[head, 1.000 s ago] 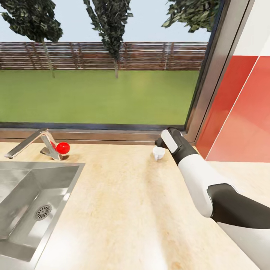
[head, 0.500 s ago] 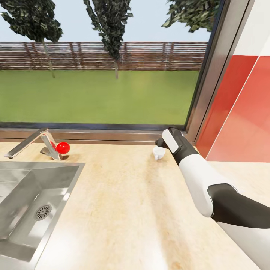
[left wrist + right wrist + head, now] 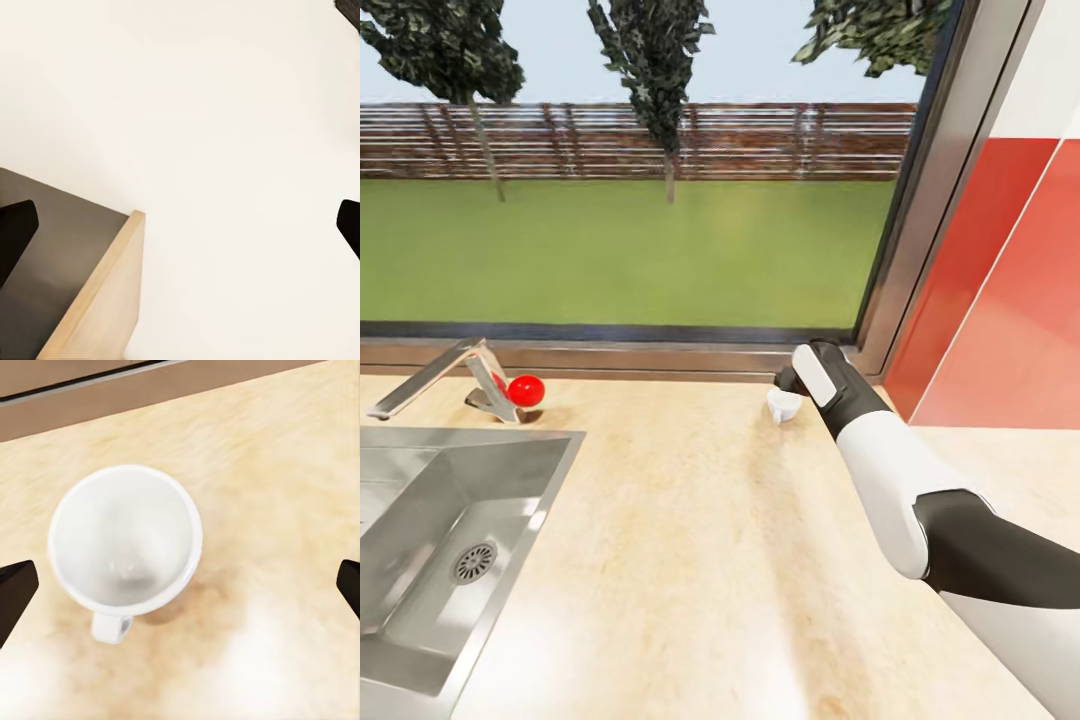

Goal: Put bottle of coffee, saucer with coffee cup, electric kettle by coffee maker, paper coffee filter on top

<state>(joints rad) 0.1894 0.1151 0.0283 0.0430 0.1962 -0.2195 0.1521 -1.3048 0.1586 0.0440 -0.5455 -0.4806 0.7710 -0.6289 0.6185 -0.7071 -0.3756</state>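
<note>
In the head view the right arm's own wrist covers the right claw [image 3: 788, 385], so its fingers cannot be made out there; only a dark tip shows just behind the coffee cup [image 3: 782, 405]. The cup is partly hidden by that wrist, but its handle can be seen from the head. The right wrist view settles it: the two black fingertips [image 3: 15, 592] sit at opposite edges of the picture, spread wide, with the cup [image 3: 125, 540] upright between them and touching neither. The cup's inside looks white and its small handle points toward the camera. It stands on the light wood surface [image 3: 700, 560], close to the window sill [image 3: 660, 360], well to the right of the sink [image 3: 450, 520] and the tap [image 3: 460, 380] with its red knob [image 3: 525, 388].

The left claw [image 3: 180, 225] is spread wide too, with nothing between its tips; beyond it are a pale wall and a cut-off wooden edge [image 3: 101, 300] that cannot be identified.
</note>
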